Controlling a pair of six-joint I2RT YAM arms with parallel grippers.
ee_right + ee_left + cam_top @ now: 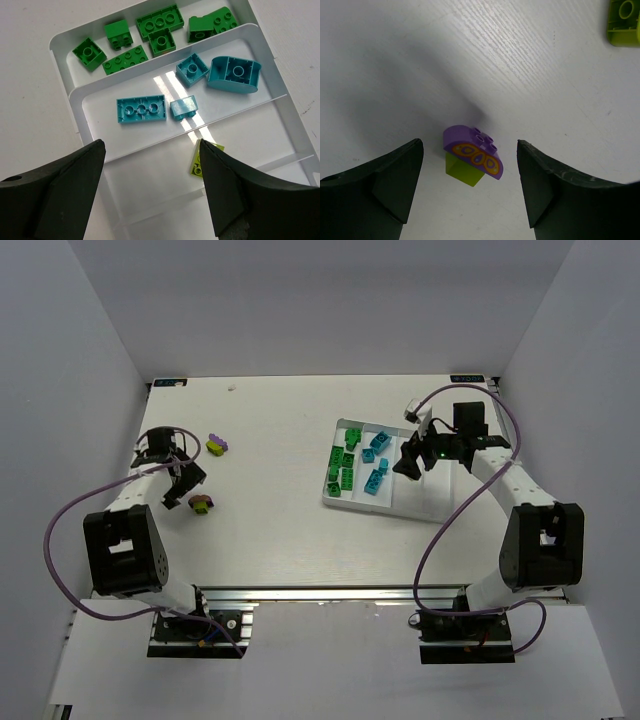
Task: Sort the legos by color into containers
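Observation:
A purple arched brick (472, 152) with an orange pattern is stuck on a lime brick (462, 171). The pair lies on the table (200, 503), between and just beyond the fingertips of my open, empty left gripper (469, 145), which shows in the top view too (182, 480). A second lime and purple piece (217, 445) lies farther back; its lime part shows in the left wrist view (624, 22). My right gripper (150, 142) is open and empty above the white tray (60, 42). Green bricks (159, 22) fill the end compartment, teal bricks (141, 109) the one beside it. One lime brick (200, 165) lies in the third, half hidden by my right finger.
The tray (360, 507) sits right of centre, with my right gripper (408, 462) over its right part. White walls close in the table on three sides. Cables loop beside both arm bases.

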